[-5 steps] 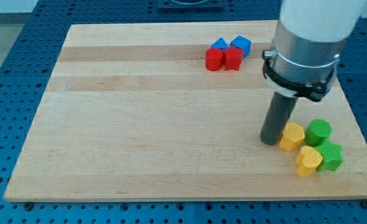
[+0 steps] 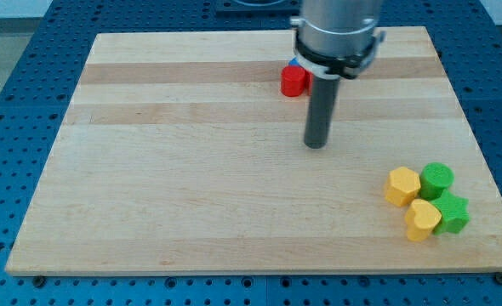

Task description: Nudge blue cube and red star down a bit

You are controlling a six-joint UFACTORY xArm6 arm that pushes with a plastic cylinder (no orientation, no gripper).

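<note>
My tip rests on the wooden board, right of its middle. Just above it, near the view's top, a red block shows, with a sliver of a blue block behind it. The arm's body hides the rest of that cluster, so the blue cube and the red star cannot be told apart here. My tip stands clear below the red block, not touching it.
At the view's lower right sits a tight cluster: a yellow hexagonal block, a yellow heart-like block, a green round block and a green star-like block.
My tip has moved up and to the left, away from the yellow hexagonal block and toward the red and blue cluster. The arm now covers most of that cluster. No blocks have moved.
</note>
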